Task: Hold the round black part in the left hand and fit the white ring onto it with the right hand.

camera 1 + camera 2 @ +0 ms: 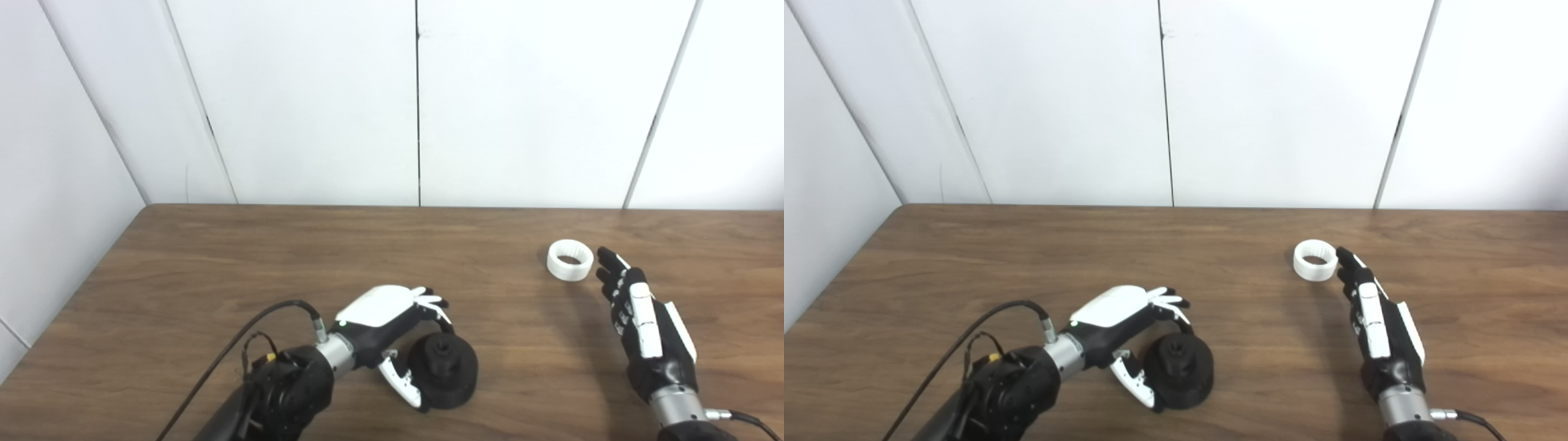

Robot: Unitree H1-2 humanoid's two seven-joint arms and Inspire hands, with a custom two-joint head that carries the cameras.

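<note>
Wooden table (184, 257). Left hand (392, 318) curled around round black part (444, 370) near front edge, thumb and fingers cupping it. Right hand (643, 324) flat, fingers extended, empty, tips just beside white ring (570, 260).

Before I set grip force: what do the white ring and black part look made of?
White ring: likely matte plastic, opaque, with a ribbed inner wall. Round black part: dull black plastic or rubber, no shine; can't tell which.
</note>
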